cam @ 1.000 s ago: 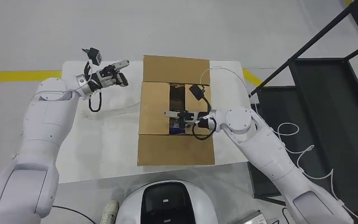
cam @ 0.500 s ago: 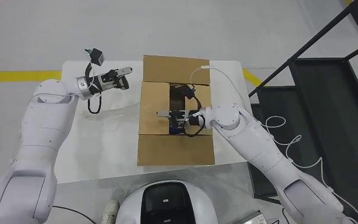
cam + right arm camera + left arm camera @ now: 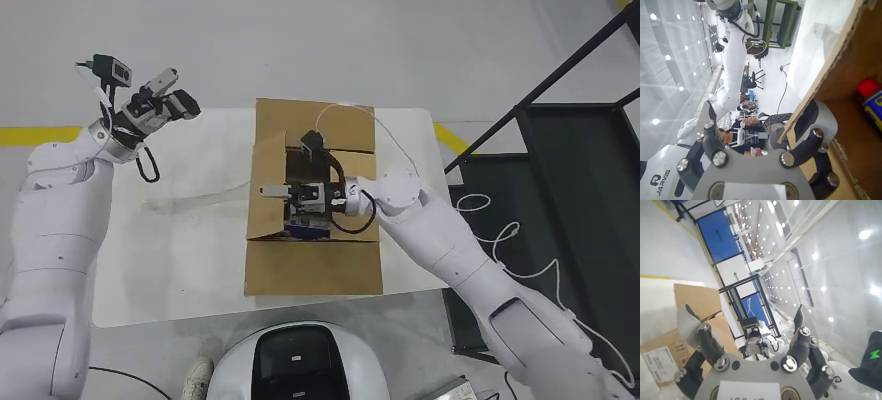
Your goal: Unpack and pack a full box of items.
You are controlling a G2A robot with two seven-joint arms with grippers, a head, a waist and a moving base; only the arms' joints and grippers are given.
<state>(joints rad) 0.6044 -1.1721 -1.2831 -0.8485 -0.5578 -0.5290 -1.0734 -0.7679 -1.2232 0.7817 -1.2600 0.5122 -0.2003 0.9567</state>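
1. Sitting at the middle of the desk [image 3: 180, 260] in the top view, the box [image 3: 315, 265] has its far and near flaps folded outward. The right hand [image 3: 280, 190] is at the rim of the opening on the left arm's side. A blue item [image 3: 305, 228] shows inside, just beside that hand. The left hand [image 3: 178, 88] is raised off the far corner of the desk, well apart from the box.

2. Seen from the left wrist view, the left hand [image 3: 743, 311] has its fingers spread wide with nothing between them. The box [image 3: 696, 298] lies beyond it.

3. Seen from the right wrist view, the right hand [image 3: 757, 113] is open and straddles the edge of a flap [image 3: 829, 56]. One finger is on the inner side of the cardboard and the other stands clear on the outer side, so the card is not pinched. A spray can [image 3: 870, 98], with a red cap and blue body, lies deep in the box against its wall.

4. Judging from these views, the job is at its very start. The box is open, or nearly so, but its contents remain inside. Lifting each item out and packing them all back is yet to be done.
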